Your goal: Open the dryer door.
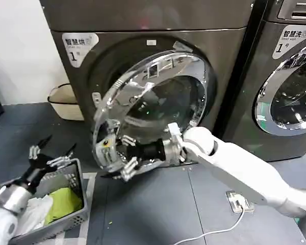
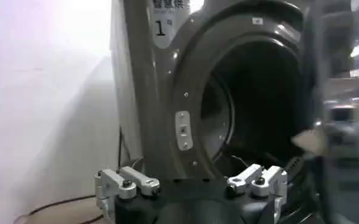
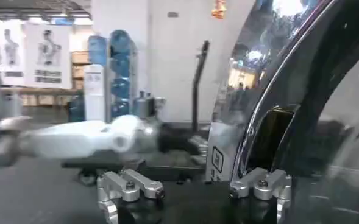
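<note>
The round, chrome-rimmed glass dryer door [image 1: 143, 107] is seen swung partly out from the dark grey front-loading dryer [image 1: 143, 30], at centre. The right claw [image 1: 121, 161] is set at the door's near lower rim, fingers spread and closed on nothing. The left claw [image 1: 51, 153] is held spread and empty over the grey plastic laundry basket [image 1: 66, 214] at near left. A slip off the slick rim is the risk judged here. Actual contact with the rim cannot be made out.
</note>
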You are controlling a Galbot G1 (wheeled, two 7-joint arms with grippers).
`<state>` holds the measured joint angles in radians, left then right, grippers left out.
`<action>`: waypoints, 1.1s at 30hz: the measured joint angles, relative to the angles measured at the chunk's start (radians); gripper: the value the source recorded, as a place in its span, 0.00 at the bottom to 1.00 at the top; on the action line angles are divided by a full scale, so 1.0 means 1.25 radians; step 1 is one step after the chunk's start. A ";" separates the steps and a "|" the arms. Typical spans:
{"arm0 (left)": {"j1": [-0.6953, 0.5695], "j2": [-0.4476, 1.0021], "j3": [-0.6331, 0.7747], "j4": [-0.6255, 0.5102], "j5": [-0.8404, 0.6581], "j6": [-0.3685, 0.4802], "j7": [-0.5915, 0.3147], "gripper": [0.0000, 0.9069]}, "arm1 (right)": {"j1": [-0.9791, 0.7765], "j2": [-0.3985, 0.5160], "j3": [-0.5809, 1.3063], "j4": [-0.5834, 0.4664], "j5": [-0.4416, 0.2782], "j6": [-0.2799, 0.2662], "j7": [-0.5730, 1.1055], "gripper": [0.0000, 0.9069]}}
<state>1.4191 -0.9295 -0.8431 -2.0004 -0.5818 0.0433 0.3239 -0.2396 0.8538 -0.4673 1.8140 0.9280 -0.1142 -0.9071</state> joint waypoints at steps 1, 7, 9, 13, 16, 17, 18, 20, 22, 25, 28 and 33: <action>-0.013 0.008 0.012 0.009 0.000 0.003 0.000 1.00 | -0.009 -0.011 0.007 0.011 0.000 0.001 -0.005 1.00; -0.091 0.047 0.073 0.065 -0.021 0.000 0.020 1.00 | -0.072 -0.082 0.069 0.074 -0.002 0.012 0.013 1.00; -0.115 0.061 0.090 0.079 -0.035 -0.005 0.040 1.00 | -0.098 -0.104 0.100 0.087 -0.003 0.012 0.037 1.00; -0.157 0.095 0.135 0.098 -0.040 -0.019 0.076 1.00 | -0.155 -0.140 0.170 0.105 0.000 0.011 0.078 1.00; -0.186 0.114 0.175 0.104 -0.034 -0.024 0.093 1.00 | -0.216 -0.171 0.248 0.119 0.002 0.010 0.091 1.00; -0.194 0.117 0.189 0.105 -0.033 -0.025 0.096 1.00 | -0.241 -0.180 0.275 0.124 0.002 0.011 0.094 1.00; -0.206 0.118 0.205 0.107 -0.030 -0.026 0.100 1.00 | -0.269 -0.190 0.306 0.129 0.003 0.011 0.098 1.00; -0.225 0.118 0.238 0.107 -0.024 -0.028 0.107 1.00 | -0.337 -0.210 0.380 0.140 0.005 0.014 0.103 1.00; -0.247 0.115 0.276 0.110 -0.009 -0.030 0.112 1.00 | -0.409 -0.229 0.456 0.151 0.005 0.020 0.110 1.00; -0.276 0.106 0.329 0.116 0.004 -0.032 0.115 1.00 | -0.527 -0.253 0.575 0.168 0.008 0.031 0.130 1.00; -0.307 0.099 0.374 0.123 0.007 -0.033 0.118 1.00 | -0.632 -0.263 0.685 0.181 0.020 0.034 0.152 1.00; -0.363 0.089 0.441 0.138 0.004 -0.034 0.118 1.00 | -0.794 -0.252 0.870 0.204 0.024 0.042 0.180 1.00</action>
<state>0.9648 -0.8184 -0.2916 -1.8284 -0.5767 0.0007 0.4718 -1.2322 0.5385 0.6198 2.0694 0.9580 -0.0619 -0.6819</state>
